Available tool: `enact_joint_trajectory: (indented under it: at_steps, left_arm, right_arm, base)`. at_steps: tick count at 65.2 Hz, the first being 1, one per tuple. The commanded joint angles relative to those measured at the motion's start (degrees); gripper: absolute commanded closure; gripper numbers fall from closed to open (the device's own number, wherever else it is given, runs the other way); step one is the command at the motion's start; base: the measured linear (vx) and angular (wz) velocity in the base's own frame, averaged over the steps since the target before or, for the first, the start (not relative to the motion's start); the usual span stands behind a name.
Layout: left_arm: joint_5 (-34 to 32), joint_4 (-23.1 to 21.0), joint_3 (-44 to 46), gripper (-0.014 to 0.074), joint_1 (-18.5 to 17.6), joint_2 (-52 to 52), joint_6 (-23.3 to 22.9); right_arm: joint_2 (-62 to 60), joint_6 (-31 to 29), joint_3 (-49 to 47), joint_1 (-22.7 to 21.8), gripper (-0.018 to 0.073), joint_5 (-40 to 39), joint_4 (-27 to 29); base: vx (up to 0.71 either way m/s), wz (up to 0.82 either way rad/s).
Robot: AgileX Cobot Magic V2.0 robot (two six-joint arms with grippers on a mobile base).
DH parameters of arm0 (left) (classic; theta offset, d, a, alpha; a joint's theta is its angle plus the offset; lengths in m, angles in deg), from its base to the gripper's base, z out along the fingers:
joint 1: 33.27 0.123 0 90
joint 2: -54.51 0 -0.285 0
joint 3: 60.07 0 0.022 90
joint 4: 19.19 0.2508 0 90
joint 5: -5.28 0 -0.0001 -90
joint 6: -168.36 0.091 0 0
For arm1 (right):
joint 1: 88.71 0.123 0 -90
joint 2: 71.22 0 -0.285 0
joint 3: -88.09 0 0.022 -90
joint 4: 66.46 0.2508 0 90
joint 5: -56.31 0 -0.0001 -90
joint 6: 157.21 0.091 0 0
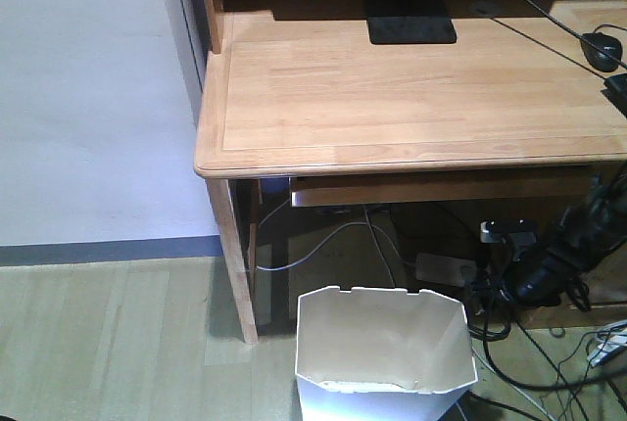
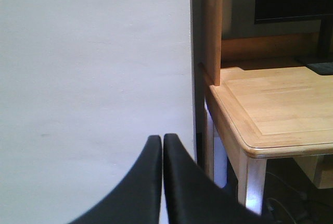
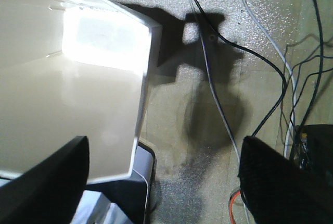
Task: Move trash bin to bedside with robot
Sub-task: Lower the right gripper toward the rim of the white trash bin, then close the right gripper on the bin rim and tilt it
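The trash bin (image 1: 384, 343) is seen on the floor (image 1: 118, 343) by the table (image 1: 392, 98), with the right end effector (image 3: 164, 153) spread apart across its wall, probably to grip it, while the left end effector (image 2: 163, 148) is pressed together.

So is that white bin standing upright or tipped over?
Upright: the trash bin stands with its open rim facing up.
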Motion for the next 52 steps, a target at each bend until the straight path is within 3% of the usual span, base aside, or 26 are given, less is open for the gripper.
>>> enact_joint_trajectory:
  at_steps: [1, 40, 52]
  left_arm:
    - [-4.13, -0.26, 1.19, 0.0603, 0.0, 0.3, -0.25]
    - [-4.13, -0.26, 1.19, 0.0603, 0.0, 0.3, -0.25]
    - [-4.13, -0.26, 1.19, 0.0603, 0.0, 0.3, -0.25]
  right_arm:
    - [2.27, -1.38, -4.63, -0.35, 0.0003, -0.4, 0.17]
    - [22.5, -1.36, -22.68, -0.23, 0.0043, 4.51, 0.63]
    - [27.96, -1.3, -27.78, 2.17, 0.0052, 7.29, 2.36]
  base:
    - [0.0, 0.0]
    - [0.0, 0.0]
    - [0.0, 0.0]
